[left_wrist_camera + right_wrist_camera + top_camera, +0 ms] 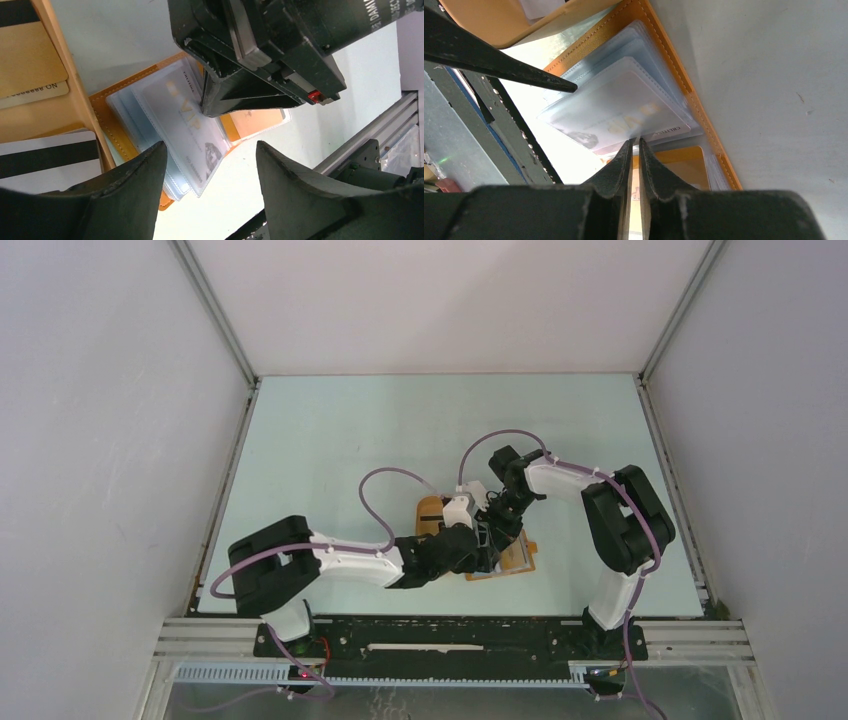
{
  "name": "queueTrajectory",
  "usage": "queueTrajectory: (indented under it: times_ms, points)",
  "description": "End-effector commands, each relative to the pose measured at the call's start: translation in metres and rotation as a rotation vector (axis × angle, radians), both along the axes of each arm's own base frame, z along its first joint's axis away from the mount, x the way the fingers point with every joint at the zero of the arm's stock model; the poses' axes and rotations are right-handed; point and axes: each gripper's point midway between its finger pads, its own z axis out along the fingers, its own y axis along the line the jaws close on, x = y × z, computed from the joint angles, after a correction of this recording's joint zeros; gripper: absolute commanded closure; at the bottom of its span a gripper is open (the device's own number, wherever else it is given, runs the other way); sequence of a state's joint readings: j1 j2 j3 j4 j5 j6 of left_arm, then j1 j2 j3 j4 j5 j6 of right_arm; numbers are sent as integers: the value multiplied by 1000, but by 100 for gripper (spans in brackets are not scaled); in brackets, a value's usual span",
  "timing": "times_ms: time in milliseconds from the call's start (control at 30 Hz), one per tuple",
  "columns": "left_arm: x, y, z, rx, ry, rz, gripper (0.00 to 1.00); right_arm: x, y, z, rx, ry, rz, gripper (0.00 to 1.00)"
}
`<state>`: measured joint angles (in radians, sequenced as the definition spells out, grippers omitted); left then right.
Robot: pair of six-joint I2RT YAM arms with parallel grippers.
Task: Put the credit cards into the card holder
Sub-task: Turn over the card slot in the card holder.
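Note:
The card holder (520,559) lies open on the table, an orange bifold (100,107) with clear sleeve pages fanned up (664,45). A pale credit card (185,115) marked VIP sits partly inside one lifted sleeve (624,112). My right gripper (634,141) is shut on that card's near edge and shows as a black block (260,50) over the holder. My left gripper (210,147) hangs open just beside the sleeves, nothing between its fingers. One left fingertip (571,88) points at the sleeve pages' edge. More credit cards (50,160) lie in the tray.
An orange tray (430,510) with a raised rim (75,100) sits right next to the holder, with a gold card (25,60) and a black-striped white one in it. The aluminium rail (385,125) at the table's near edge is close by. Both arms crowd together here.

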<state>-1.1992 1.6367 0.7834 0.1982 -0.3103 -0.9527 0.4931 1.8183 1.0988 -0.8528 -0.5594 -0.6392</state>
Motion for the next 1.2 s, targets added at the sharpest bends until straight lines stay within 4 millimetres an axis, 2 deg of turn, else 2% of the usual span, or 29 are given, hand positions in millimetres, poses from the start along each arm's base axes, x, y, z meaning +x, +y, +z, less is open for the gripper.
queueTrajectory:
  times_ms: [0, 267, 533, 800, 933, 1167]
  points:
    - [4, -8, 4, -22, 26, 29, 29, 1, 0, 2, -11, 5, -4, 83]
    - [3, -13, 12, -54, 12, 6, 31, 2, 4, 10, 16, -3, -7, 78]
    - [1, -18, 16, -63, 3, -23, 31, 9, 7, 51, 138, -61, -42, 61]
    - [1, -30, 25, -83, -25, -82, 31, 29, -19, 77, 171, -151, -136, 62]
    - [-2, -42, 33, -106, -36, -135, 30, 38, -35, 94, 211, -203, -205, 62]
    - [-6, -71, 44, -146, -39, -228, 30, 49, -57, 110, 226, -265, -298, 62]
